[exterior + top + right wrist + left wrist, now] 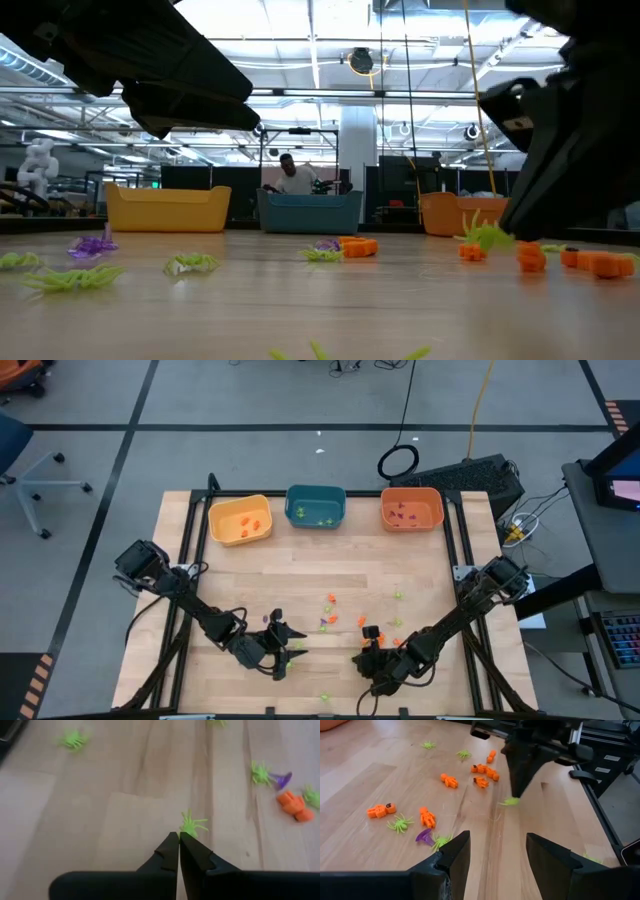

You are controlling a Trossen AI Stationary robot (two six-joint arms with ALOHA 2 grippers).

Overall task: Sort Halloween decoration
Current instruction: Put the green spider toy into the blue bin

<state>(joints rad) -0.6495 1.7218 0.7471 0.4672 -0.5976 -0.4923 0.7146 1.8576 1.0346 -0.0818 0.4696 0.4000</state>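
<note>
The Halloween decoration lies scattered over the wooden table [200, 590]: tiny orange figures [449, 781], light-green spiders [400, 824] and a purple piece [424, 837]. My right gripper [179, 836] is shut, slanting down at the table's near middle [366, 652], with one green spider [192, 826] at its fingertips. My left gripper [497, 855] stands open just left of it [283, 650], pointing toward it, with bare wood between its fingers. More trinkets lie in the yellow bin [240, 520], teal bin [315, 507] and orange bin [411, 510]. My right gripper pinches the green spider at its near edge [186, 831], where its legs meet the very ends of the two shut fingers. The fingers [516, 780] slant down onto it from above. The spider's body sticks out beyond the tips; whether it is clear of the wood, I cannot tell.
The three bins stand in a row along the table's far edge. Loose trinkets cluster between the two grippers and toward the right [590, 262]. A black frame rail [600, 805] runs along the table's right side. A person [292, 178] sits far behind the table.
</note>
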